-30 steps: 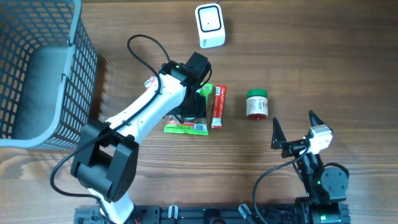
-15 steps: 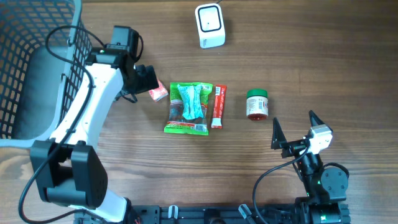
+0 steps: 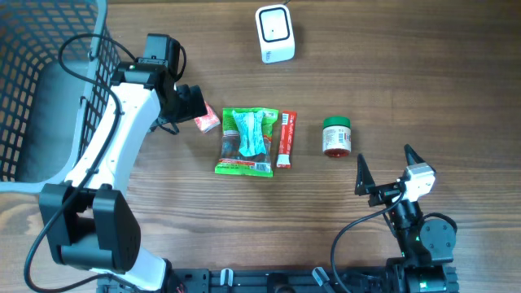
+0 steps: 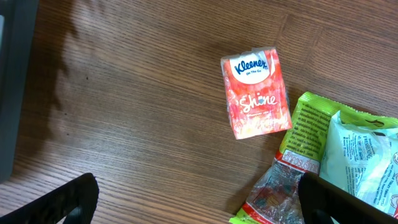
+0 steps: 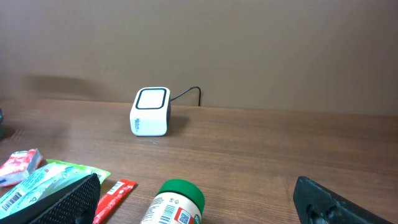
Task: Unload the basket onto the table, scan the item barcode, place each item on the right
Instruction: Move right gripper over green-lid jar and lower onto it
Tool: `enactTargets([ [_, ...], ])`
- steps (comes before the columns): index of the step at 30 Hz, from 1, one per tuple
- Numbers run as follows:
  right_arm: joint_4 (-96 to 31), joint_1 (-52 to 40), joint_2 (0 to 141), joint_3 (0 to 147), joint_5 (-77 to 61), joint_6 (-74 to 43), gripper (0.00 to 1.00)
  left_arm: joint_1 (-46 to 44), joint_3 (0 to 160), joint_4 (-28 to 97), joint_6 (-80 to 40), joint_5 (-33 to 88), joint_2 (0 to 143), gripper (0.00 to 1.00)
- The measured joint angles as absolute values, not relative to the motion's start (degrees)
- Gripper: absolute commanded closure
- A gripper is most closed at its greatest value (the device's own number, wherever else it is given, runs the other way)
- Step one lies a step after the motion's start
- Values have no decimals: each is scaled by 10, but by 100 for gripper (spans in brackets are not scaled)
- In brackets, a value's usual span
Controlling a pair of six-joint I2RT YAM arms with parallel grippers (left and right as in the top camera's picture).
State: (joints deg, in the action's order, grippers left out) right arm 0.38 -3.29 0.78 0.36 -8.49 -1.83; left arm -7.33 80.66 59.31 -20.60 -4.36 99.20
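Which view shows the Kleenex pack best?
Left wrist: the Kleenex pack lies whole and close, label readable. Overhead shows the pack small and partly covered. Right wrist catches the pack low at the left edge, label unreadable.

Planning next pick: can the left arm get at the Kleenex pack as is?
Probably yes. The left gripper hangs open right by the Kleenex pack, which lies flat on the table with nothing on top; only the green bag crowds one corner.
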Motion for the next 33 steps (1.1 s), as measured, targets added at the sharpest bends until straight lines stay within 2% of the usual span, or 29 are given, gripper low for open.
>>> enactTargets([
  [20,4,-33,8,4,-85,-18,0,-73,807,593,-206,-44,992,0],
  [26,-16,-33,85,8,-107,-165,0,-73,807,591,-206,-44,992,0],
  [30,-94,-33,180,103,-116,-184,0,-73,807,592,-206,-42,992,0],
  [33,-226,-33,292,328,-117,-184,0,-73,807,592,-206,-40,992,0],
])
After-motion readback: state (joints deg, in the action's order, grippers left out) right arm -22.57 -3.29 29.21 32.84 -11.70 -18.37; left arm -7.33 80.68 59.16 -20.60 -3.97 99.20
